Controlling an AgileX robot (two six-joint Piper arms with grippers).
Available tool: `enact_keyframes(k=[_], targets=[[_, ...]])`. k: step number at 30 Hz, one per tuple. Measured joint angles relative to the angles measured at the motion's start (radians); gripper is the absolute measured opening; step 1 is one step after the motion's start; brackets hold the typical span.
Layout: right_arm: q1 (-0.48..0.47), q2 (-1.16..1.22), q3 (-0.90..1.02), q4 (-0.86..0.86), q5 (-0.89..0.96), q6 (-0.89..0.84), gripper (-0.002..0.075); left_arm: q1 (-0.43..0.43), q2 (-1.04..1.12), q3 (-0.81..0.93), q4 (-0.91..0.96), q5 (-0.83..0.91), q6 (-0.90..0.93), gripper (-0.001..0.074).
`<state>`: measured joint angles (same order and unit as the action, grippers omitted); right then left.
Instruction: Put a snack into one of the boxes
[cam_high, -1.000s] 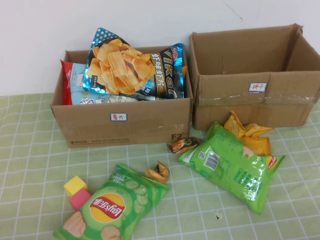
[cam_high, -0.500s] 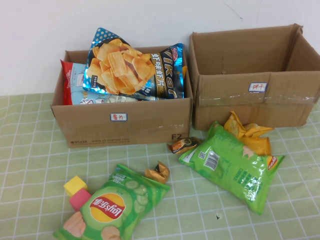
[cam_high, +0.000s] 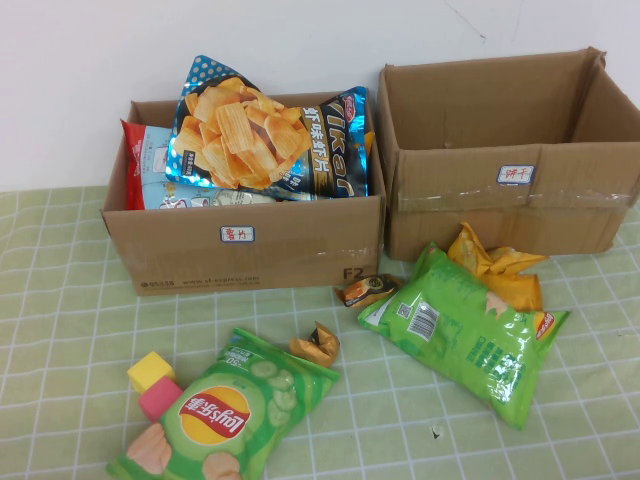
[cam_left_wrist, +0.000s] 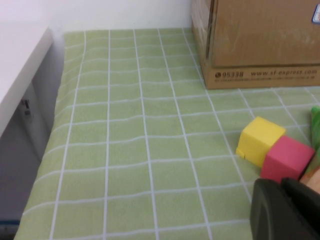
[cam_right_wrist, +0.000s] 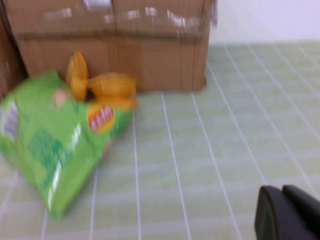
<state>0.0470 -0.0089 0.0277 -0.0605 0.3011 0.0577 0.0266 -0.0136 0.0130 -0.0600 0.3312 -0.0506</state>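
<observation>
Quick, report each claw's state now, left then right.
Left claw: held back at the near side of the table; state cannot be told.
Right claw: low over the table near the green chip bag; state cannot be told.

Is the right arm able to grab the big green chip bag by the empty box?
Probably yes. The green chip bag lies partly on the orange-yellow snack bag, nothing between it and the right gripper. The left gripper sits far off.

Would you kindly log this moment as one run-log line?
left claw: held back at near side, holding nothing | right claw: near green chip bag, holding nothing | right box: no snack seen inside
</observation>
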Motion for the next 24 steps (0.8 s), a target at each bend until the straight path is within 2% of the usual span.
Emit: enact_keyframes(k=[4,7,16,19,24], targets=[[0.000,0.000,0.001,0.007,-0.161,0.000,-0.0002,0.000,0.000,0.007,-0.026,-0.091,0.000,-0.0002],[0.000,0.000,0.001,0.009,-0.350,0.000,-0.0002,0.000,0.000,0.007,-0.028,-0.272,0.000,-0.0002],[0.000,-0.004,0.001,0.015,-1.196,0.000,-0.0002,0.000,0.000,0.007,-0.028,-0.826,0.000,-0.0002],[0.000,-0.006,0.001,0.045,-1.332,0.045,-0.0002,0.000,0.000,0.007,-0.028,-0.908,-0.002,-0.0002],[0.000,-0.006,0.001,0.081,-1.372,0.139,-0.0002,0.000,0.000,0.007,-0.038,-0.977,0.010,-0.0002]])
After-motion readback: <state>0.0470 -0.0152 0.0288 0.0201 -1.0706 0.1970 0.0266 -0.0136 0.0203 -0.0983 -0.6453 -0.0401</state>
